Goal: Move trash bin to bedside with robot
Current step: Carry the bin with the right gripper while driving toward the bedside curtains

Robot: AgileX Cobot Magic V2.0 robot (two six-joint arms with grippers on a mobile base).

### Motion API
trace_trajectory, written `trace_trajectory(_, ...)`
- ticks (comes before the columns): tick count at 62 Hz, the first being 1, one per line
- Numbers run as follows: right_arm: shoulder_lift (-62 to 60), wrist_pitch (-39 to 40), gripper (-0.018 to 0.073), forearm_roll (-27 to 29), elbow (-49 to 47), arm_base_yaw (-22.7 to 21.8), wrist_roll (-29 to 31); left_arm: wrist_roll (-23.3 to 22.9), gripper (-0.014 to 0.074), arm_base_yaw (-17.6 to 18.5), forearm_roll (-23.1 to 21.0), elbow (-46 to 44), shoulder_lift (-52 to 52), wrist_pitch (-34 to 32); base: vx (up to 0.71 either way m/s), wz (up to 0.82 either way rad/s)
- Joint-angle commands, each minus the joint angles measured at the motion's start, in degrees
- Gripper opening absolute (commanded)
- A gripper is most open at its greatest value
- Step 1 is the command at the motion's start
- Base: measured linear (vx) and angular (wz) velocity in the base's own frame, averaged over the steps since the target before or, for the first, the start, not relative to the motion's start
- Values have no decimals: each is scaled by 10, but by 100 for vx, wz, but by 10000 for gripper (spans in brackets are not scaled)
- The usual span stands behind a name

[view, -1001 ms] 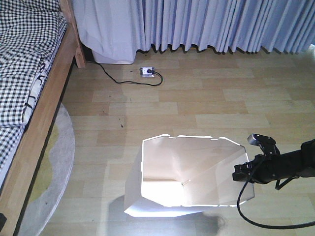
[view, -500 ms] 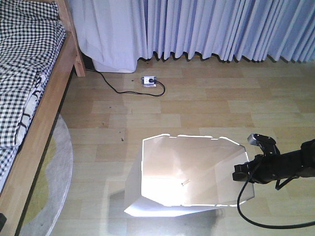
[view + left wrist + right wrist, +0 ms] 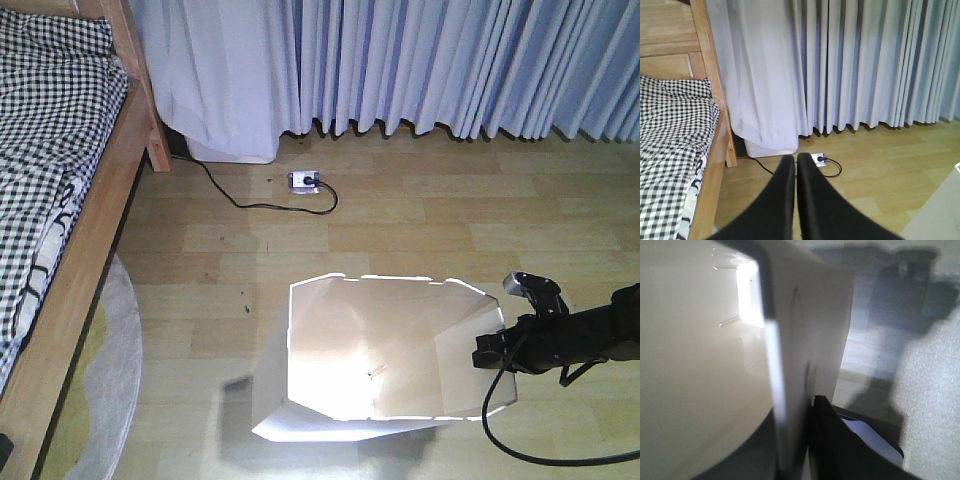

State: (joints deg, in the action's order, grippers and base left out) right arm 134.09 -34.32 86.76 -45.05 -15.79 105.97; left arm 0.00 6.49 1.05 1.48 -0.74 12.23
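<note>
Angled steeply down and outstretched, the right pincer (image 3: 497,351) pinching the trash bin (image 3: 330,340) wall (left pincer (image 3: 796,160) pressed together, empty).

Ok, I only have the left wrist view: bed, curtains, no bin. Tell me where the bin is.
Observer: In the front view the trash bin is right of the bed and apart from it, with wood floor between them.
Operator: Report the other arm's grip.
Observer: The right gripper is shut on the bin's right rim.
Operator: Name anything along the way.
Observer: A grey rug lies beside the bed, left of the bin.
</note>
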Motion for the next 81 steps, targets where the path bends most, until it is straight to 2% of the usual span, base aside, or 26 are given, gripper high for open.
trace_trajectory(1,-40,-149,-5,16,-3,-1,-1,0,-6,3,-2,11,-8,-40,19,1)
trace_trajectory(81,-40,-149,-5,16,-3,-1,-1,0,-6,3,-2,11,-8,-40,20,1)
